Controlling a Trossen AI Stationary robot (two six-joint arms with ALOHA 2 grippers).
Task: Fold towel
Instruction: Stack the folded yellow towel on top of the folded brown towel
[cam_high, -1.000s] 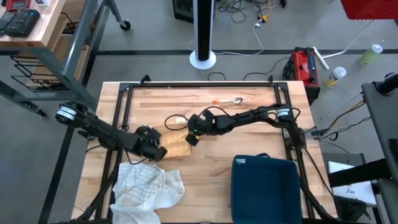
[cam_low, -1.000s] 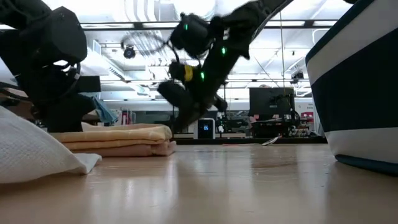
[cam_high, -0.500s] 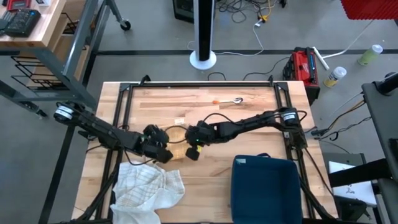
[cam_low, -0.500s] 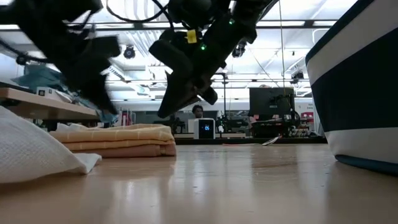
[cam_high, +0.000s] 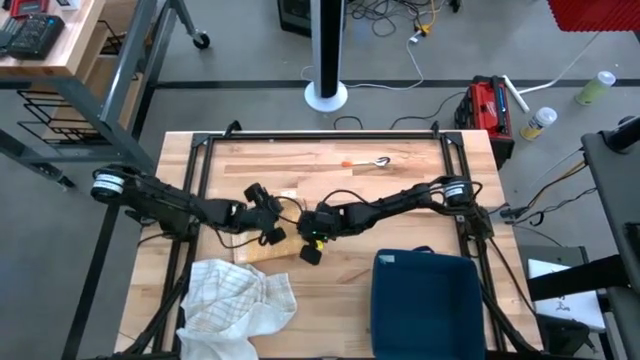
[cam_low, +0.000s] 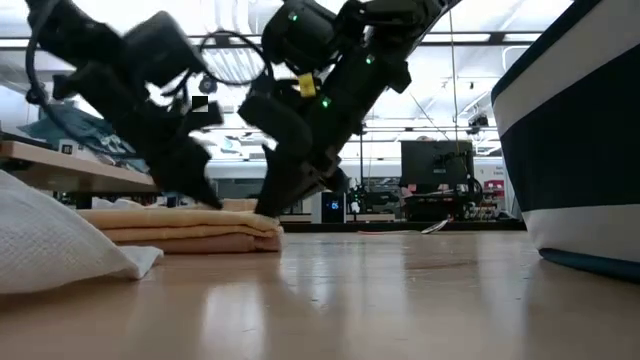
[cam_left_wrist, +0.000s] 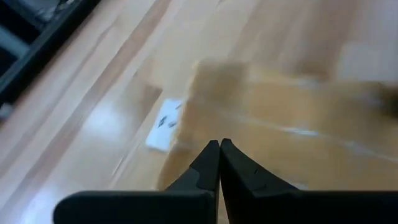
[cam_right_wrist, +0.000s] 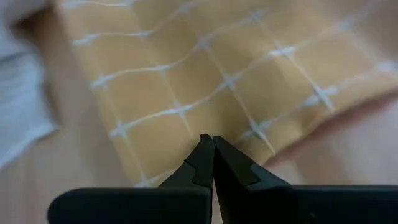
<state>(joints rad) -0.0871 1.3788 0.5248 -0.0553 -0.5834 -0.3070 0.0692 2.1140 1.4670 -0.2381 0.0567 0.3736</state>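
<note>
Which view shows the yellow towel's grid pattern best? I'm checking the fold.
Right wrist view: the yellow towel fills it, white grid lines clear. Left wrist shows it blurred, low view only its stacked edge, high view mostly hidden by arms.

A light wooden table (cam_high: 400, 180) with a black frame along its edges is seen from above. A folded yellow towel (cam_high: 272, 246) with pale grid lines lies flat on it, directly beneath the two gripper tips, which meet over it near the table's middle. A crumpled white cloth (cam_high: 236, 302) is spread just beside the towel, on the near side of the left gripper. A dark blue bin (cam_high: 428, 302) (pale band near its base, by the low view) stands near the right gripper. Well beyond both grippers, a small orange-handled utensil (cam_high: 365, 162) rests on the bare wood. A small white tag (cam_left_wrist: 163, 118) lies beside the towel's edge.
</note>
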